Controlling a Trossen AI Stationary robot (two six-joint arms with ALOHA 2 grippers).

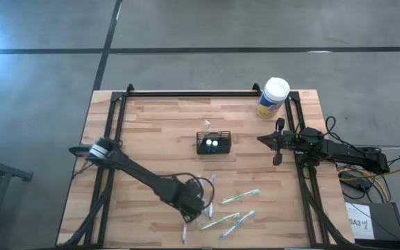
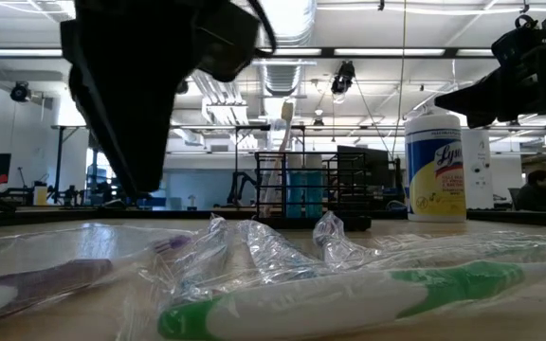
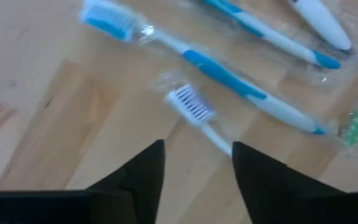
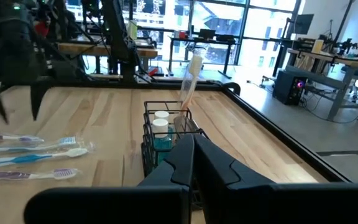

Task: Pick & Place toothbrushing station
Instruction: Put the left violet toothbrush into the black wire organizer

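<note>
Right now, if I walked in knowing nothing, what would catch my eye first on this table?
Probably the wrapped toothbrushes scattered along the near edge, with the left gripper hanging open just above them. Next, the small black wire holder at the table's middle, and the white-capped canister at the far right corner.

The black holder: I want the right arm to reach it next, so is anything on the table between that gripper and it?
Nothing visible. The right gripper, shut, hangs beside the table's right rail, with bare wood between it and the black holder. The wipes canister stands off that line, in the far corner.
</note>
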